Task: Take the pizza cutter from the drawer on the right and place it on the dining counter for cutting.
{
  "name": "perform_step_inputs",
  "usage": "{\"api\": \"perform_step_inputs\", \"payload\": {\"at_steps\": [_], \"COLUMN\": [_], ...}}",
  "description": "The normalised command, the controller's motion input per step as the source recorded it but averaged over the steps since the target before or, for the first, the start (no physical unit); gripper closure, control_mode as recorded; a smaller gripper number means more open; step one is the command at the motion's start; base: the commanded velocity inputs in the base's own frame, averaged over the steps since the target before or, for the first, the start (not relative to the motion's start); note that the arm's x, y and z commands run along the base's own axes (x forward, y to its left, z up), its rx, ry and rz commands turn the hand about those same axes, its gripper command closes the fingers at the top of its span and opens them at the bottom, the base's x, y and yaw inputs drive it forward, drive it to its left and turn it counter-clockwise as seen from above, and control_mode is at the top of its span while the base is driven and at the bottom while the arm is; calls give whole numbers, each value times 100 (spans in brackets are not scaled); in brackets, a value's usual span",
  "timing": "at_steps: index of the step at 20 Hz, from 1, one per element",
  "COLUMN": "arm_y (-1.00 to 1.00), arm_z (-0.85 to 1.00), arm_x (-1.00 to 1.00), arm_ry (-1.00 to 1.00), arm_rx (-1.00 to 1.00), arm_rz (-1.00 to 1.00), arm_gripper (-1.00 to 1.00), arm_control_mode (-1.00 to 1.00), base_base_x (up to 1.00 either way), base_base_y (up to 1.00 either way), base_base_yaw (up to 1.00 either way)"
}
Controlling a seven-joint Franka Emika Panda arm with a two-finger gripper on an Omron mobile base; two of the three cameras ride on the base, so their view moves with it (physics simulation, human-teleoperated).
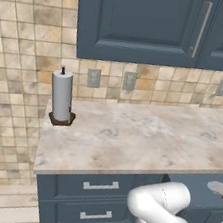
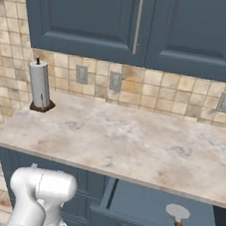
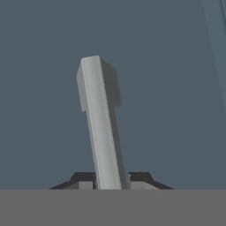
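In the hand view the gripper [image 3: 108, 183] is clamped narrow on the drawer handle [image 3: 100, 119], a silver bar that rises from between the two dark fingertips [image 3: 137, 178] and leans slightly toward eleven o'clock. One fingertip sits on each side of the bar, touching it, and behind the bar lies the flat navy drawer [image 3: 176, 97] front. In the right base view the same drawer [image 2: 144, 201] stands pulled out beneath the counter edge, its inside open to view. The pizza cutter [image 2: 177, 215] lies inside the drawer, toward its right part, with the pale round metal head at twelve o'clock and the short brown handle pointing toward six o'clock. The cutter lies apart from the gripper, which grips the front bar and not the tool. In the left base view the cutter [image 1: 219, 190] shows at the far right edge, at about three o'clock from the white arm [image 1: 161, 212] that bends low in front of the cabinets. Above the drawer runs the marbled worktop [image 2: 131, 142], backed by tan wall tiles [image 2: 153, 87] with grey outlets. At about ten o'clock on that worktop a paper towel roll [image 2: 39, 90] stands upright on a brown base, well apart from the drawer. Navy wall cabinets [image 2: 96, 17] with vertical bar handles hang above the tiles.
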Motion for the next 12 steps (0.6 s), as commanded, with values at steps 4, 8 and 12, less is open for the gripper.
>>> {"api": "perform_step_inputs", "payload": {"at_steps": [4, 8, 12], "arm_y": [-3, -6, -6], "arm_z": [-14, -11, -9], "arm_x": [-70, -77, -73], "arm_ry": [1, 0, 0], "arm_rx": [0, 0, 0], "arm_rz": [0, 0, 0], "arm_gripper": [100, 100, 100], "arm_control_mode": [-100, -100, -100], "base_base_x": [0, 0, 0], "base_base_y": [0, 0, 0], "base_base_yaw": [0, 0, 0]}}
